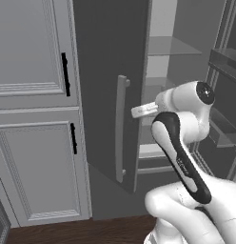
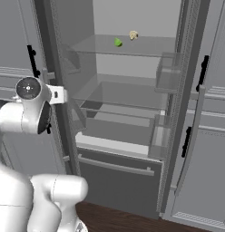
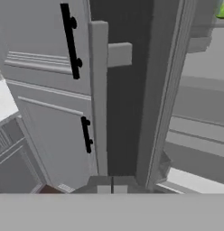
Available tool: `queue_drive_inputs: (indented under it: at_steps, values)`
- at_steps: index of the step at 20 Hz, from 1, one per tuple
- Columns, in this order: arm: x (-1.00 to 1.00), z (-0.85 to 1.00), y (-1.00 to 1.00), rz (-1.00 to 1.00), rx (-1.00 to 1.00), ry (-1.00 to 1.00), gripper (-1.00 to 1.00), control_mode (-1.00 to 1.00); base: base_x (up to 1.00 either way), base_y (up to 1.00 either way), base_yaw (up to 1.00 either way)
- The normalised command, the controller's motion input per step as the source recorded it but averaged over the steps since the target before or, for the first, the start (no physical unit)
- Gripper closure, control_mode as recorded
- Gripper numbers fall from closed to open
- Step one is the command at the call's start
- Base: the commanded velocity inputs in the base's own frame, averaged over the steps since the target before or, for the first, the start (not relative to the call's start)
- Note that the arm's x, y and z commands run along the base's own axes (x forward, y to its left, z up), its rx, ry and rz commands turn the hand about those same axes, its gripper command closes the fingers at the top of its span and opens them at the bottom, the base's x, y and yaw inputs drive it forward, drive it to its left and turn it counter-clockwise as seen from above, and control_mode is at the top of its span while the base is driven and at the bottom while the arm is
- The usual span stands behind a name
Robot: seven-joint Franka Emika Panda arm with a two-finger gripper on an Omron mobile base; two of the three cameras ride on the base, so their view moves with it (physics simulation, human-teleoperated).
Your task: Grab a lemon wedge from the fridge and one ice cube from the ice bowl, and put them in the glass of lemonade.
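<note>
A rendered kitchen of light grey panelled cabinets with black handles (image 1: 65, 75) surrounds the tall dark grey fridge (image 2: 132, 113), both doors swung open. The tiny bright green lemon wedge (image 2: 118, 42) sits on the upper glass shelf (image 2: 146, 47), just beside a small beige-yellow lump (image 2: 133, 34). The fingers (image 3: 112, 189) look pressed together, facing the left door's long grey bar handle (image 3: 99, 94). Best to swing round that door edge, rise, spread, and avoid the lump.

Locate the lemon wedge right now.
In the right base view, the lemon wedge sits on the top glass shelf of the open fridge, just left of a small beige-yellow lump.
</note>
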Motion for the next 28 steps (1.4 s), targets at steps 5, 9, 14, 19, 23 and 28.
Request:
queue_drive_inputs:
  at_steps: [5, 9, 14, 19, 23, 28]
  values:
    - [0.16, 0.52, -0.95, -0.14, 0.03, 0.28, 1.0, -1.0, 0.0, 0.0, 0.0]
    - [0.98, 0.0, -0.93, -0.07, 0.16, 0.33, 1.0, -1.0, 0.0, 0.0, 0.0]
    - [0.87, -0.27, -0.38, -0.02, 0.32, 0.17, 1.0, -1.0, 0.0, 0.0, 0.0]
    - [0.91, -0.45, 0.0, 0.0, 0.27, 0.12, 1.0, -1.0, 0.0, 0.0, 0.0]
    - [0.6, -0.7, 0.2, 0.0, 0.17, 0.02, -1.0, -1.0, 0.0, 0.0, 0.0]
    - [0.63, -0.65, 0.44, 0.0, 0.11, 0.02, -1.0, -1.0, 0.0, 0.0, 0.0]
